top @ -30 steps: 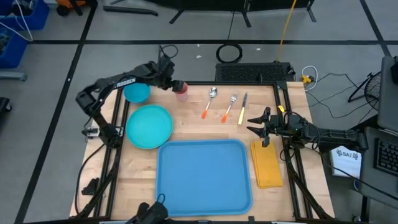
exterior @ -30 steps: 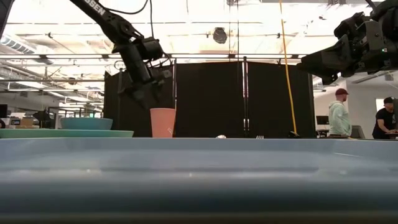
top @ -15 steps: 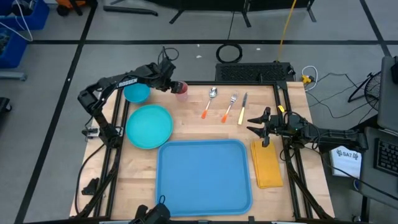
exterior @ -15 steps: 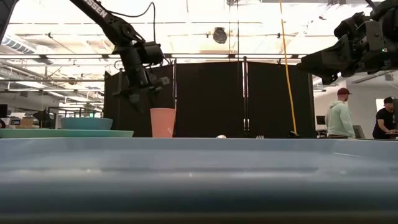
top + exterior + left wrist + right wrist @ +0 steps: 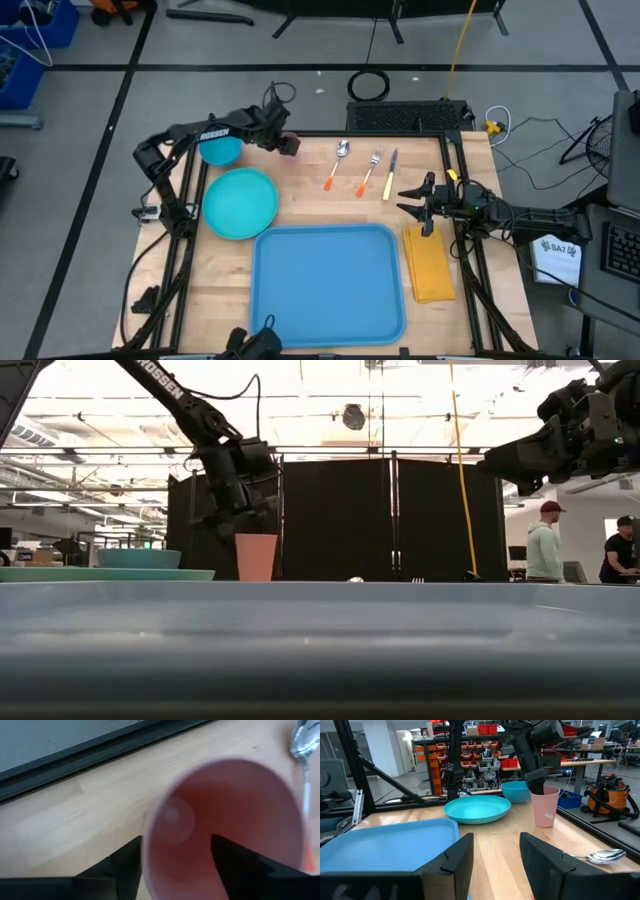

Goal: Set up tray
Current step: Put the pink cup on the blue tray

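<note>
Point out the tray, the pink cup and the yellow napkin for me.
tray (image 5: 328,283), high view, the bare flat middle of its floor.
pink cup (image 5: 545,808), right wrist view, the middle of its side wall.
yellow napkin (image 5: 431,268), high view, the centre of the folded cloth.

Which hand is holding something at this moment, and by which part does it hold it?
Neither holds anything yet. The left hand is open at the rim of the pink cup, one finger inside. The right hand is open above the table.
</note>
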Motion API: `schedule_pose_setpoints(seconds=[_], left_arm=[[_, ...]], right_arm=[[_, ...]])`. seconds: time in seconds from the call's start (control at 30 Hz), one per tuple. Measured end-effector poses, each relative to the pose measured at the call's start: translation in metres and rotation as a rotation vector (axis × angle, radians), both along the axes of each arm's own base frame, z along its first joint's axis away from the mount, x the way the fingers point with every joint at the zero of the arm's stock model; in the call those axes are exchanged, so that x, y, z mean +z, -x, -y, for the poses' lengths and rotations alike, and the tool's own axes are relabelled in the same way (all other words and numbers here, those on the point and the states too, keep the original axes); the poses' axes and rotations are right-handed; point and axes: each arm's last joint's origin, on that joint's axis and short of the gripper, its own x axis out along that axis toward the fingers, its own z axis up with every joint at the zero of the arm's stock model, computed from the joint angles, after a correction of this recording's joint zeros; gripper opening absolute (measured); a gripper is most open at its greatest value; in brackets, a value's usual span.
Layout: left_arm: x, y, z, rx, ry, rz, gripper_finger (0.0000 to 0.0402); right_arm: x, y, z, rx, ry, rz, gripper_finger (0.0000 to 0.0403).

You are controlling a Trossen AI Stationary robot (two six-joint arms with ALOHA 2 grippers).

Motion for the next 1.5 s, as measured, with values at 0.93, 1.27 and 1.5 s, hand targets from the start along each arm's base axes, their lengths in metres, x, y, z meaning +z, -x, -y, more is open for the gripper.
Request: schedule_pose_setpoints(seconds=[0.93,1.27,1.5], left_arm=[[0.099,0.013,0.129,-0.430,-0.023,0.101,0.0004],[0.109,0.038,0.254,-0.342,-0.013,-0.085,0.0004],[0.073,0.043,0.280,-0.251,-0.004,-0.131,0.0004]], right_arm=[[-0.001,0.000,0.000,0.000,-0.002,-0.014,0.0153],[-0.001,0.000,0.000,-0.002,-0.002,-0.015,0.0153],[-0.001,0.000,0.000,-0.003,-0.002,-0.014,0.0153]])
